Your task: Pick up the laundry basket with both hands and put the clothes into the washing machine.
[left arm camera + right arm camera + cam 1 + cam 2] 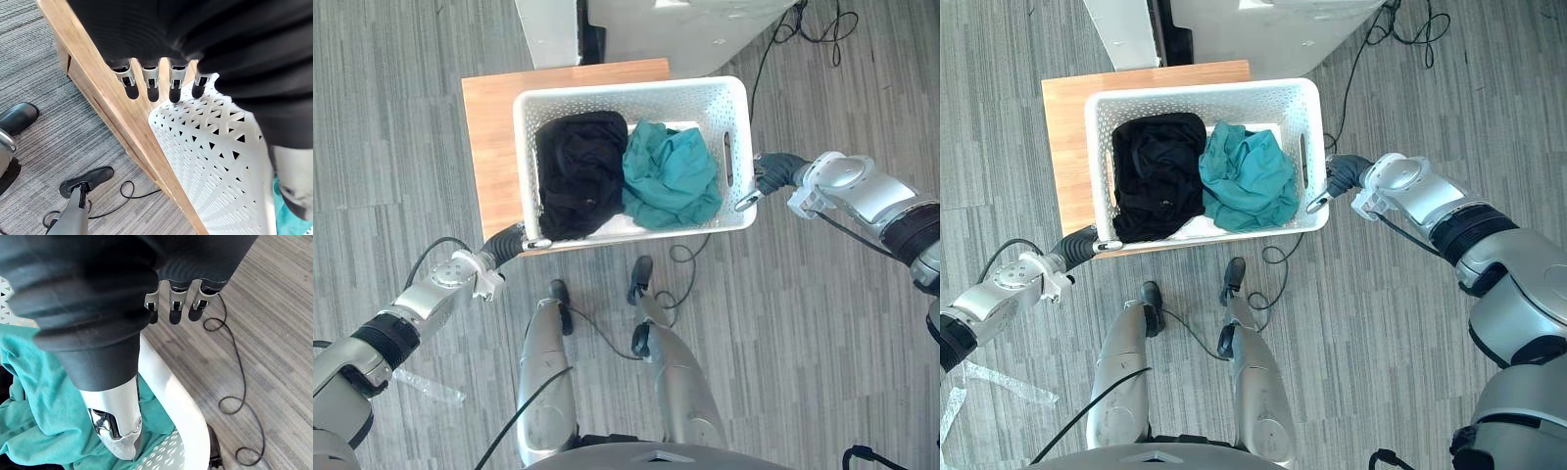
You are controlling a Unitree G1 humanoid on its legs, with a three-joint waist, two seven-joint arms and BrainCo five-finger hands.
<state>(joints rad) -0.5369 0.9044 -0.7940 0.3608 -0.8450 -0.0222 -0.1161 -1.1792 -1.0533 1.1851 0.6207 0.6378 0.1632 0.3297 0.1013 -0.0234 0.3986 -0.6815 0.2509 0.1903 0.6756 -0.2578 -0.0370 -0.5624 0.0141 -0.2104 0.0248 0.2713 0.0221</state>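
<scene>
A white perforated laundry basket stands on a low wooden table. Inside it a black garment lies on the left and a teal garment on the right. My left hand is at the basket's near left corner. Its fingers hang relaxed over the table edge, just clear of the basket wall. My right hand is at the right side by the near corner. Its thumb reaches inside the rim and its fingers stay outside, relaxed, above the floor.
The white washing machine stands just beyond the table, with a dark gap beside it. Cables trail on the grey floor at the far right. A clear plastic strip lies on the floor at the near left.
</scene>
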